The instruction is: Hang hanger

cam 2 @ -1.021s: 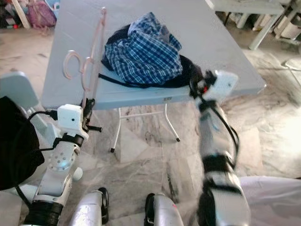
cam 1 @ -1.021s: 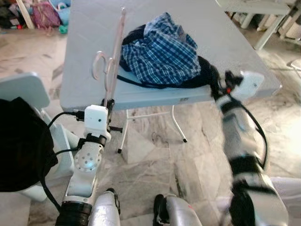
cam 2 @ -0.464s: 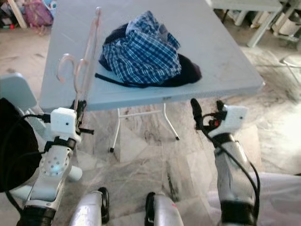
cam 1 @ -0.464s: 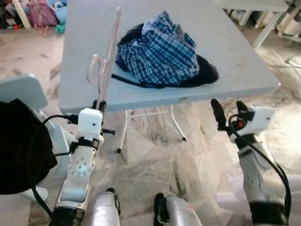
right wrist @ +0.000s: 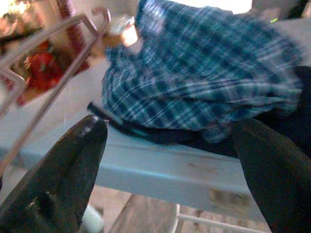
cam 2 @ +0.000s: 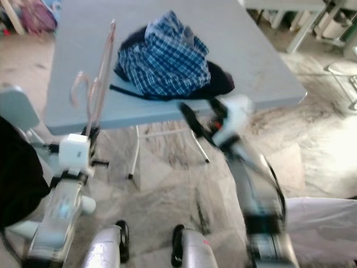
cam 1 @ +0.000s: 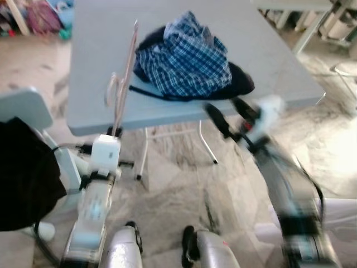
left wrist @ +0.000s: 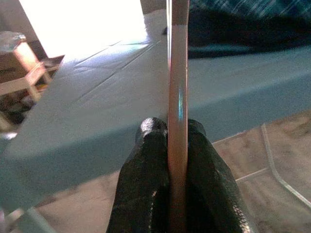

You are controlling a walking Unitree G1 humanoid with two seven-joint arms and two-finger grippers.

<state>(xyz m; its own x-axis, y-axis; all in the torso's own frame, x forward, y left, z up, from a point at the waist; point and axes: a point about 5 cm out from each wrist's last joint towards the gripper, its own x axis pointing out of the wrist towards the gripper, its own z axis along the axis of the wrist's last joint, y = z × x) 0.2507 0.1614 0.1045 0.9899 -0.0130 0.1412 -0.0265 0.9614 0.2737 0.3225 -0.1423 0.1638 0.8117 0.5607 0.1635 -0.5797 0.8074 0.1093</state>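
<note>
Left eye view first: my left gripper (cam 1: 114, 131) sits in the lower left of the frame, just below the near edge of the grey table (cam 1: 95, 67), clamped on the bottom of the pink hanger (cam 1: 124, 78). That hanger stands almost upright, its bar rising over the table's left part and its hook curling out to the left. A plaid shirt (cam 1: 184, 61) lies heaped on dark cloth at upper centre, close to the near edge and just right of the hanger. My right gripper (cam 1: 226, 114), blurred, is at centre right below the table edge, fingers spread and holding nothing. Marble floor (cam 1: 173, 184) lies open between my two arms, crossed by thin white table legs. A dark bundle (cam 1: 25, 173) on a pale chair crowds the left edge.

Right eye view: same layout; the table's right corner (cam 2: 301, 92) leaves bare floor beyond it.

Left wrist view: both black fingers (left wrist: 146, 189) are pressed flat against the hanger's thin pink bar, with the table's front edge running across behind.

Right wrist view: my fingers (right wrist: 63, 179) gape wide at the lower corners, with the table edge and shirt between them and the hanger at upper left
</note>
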